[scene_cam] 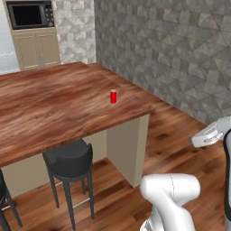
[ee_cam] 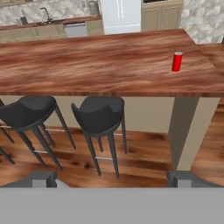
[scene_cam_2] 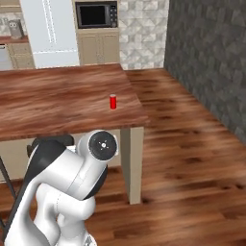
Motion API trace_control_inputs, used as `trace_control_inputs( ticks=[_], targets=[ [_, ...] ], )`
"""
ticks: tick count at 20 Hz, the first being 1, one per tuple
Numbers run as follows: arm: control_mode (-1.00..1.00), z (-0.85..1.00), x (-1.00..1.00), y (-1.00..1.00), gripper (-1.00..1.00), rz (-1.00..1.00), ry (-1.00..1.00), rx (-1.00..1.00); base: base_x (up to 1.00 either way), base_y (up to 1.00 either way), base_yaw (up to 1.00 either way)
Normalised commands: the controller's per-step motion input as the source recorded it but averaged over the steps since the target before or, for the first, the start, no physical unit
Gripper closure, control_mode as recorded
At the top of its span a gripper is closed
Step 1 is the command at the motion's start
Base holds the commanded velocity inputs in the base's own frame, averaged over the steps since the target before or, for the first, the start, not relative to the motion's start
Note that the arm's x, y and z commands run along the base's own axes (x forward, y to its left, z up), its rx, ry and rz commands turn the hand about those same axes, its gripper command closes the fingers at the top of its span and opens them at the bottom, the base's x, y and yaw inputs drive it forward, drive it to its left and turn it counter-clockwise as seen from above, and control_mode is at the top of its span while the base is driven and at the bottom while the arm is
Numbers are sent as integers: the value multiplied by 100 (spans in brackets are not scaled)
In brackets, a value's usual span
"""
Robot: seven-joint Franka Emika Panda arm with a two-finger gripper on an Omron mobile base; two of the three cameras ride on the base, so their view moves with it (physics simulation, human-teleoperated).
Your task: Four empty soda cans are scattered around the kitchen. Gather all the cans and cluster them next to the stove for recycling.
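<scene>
Red cylindrical soda can stands upright on the brown wooden island counter, near its right end and front edge. Two-finger gripper, jaws spread wide and empty, sits high, well apart from it, facing black stools.

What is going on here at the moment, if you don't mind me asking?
The robot arm faces a wooden counter with one red can standing upright near its corner. The hand is open and empty, up above counter height and well short of the can, so nothing is being held yet. Two black stools sit tucked under the counter's near edge. A microwave sits in the cabinets at the back.
</scene>
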Motion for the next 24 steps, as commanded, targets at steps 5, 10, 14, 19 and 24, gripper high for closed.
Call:
trace_control_inputs(
  ticks=[5,10,14,19,24],
  targets=[
    [100,0,0,0,-100,0,0,0,36,-23,21],
    [100,0,0,0,-100,0,0,0,45,-19,23],
    [100,0,0,0,-100,0,0,0,52,-21,26],
    [100,0,0,0,-100,0,0,0,53,-31,25],
    [100,0,0,0,-100,0,0,0,45,-39,23]
  ],
)
